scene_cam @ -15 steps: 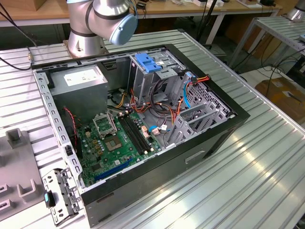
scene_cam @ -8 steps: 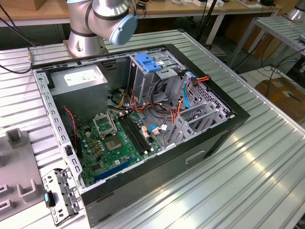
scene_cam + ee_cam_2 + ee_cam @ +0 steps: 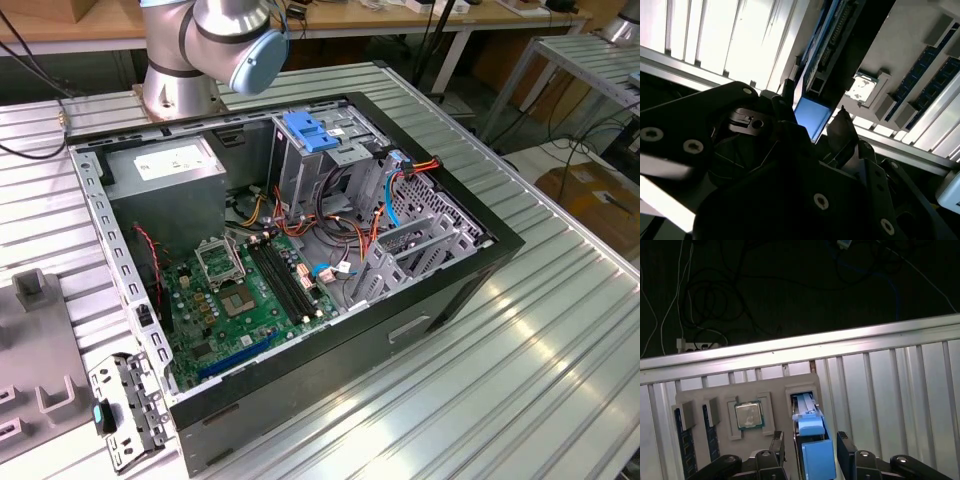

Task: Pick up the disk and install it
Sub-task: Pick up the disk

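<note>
Gripper (image 3: 811,439) spread, one finger on either side of the disk (image 3: 809,424), which stands on edge in a slot of the grey tray (image 3: 767,387). Step in hand: pick-up, apparently not yet pinched. A grasp calls for jaws centred on the blue rails.

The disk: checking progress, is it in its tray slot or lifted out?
In the slot. The first wrist view shows the disk seated on edge in a slot of the grey tray, the open gripper straddling it.
</note>
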Robot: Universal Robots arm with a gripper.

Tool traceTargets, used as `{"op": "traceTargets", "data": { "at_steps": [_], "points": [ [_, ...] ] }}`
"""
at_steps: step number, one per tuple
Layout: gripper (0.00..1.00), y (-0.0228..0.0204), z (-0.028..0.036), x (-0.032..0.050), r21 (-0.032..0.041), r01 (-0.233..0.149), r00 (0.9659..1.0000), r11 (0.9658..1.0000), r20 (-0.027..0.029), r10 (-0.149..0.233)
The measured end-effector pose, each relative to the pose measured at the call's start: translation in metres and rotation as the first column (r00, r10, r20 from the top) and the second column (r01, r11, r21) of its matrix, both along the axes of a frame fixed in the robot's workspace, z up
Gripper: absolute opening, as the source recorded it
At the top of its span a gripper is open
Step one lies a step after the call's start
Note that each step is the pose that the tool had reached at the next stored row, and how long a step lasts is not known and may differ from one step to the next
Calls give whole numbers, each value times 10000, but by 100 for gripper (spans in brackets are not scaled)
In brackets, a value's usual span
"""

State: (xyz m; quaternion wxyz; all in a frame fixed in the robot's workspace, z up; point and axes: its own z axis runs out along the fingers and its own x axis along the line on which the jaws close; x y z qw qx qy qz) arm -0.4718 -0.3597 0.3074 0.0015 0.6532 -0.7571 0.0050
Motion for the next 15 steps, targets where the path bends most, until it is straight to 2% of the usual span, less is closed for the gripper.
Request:
{"op": "traceTargets", "data": {
  "at_steps": [5, 8, 11, 15],
  "points": [
    [54, 0, -85, -45, 0, -234, 9997, 9997, -10, 234],
    [54, 10, -90, -49, 0, -315, 9995, 9995, -9, 315],
    [54, 45, -94, -49, -18, -341, 9994, 9994, -10, 341],
    [54, 42, -126, -51, -20, -543, 9985, 9985, -9, 543]
  ]
}}
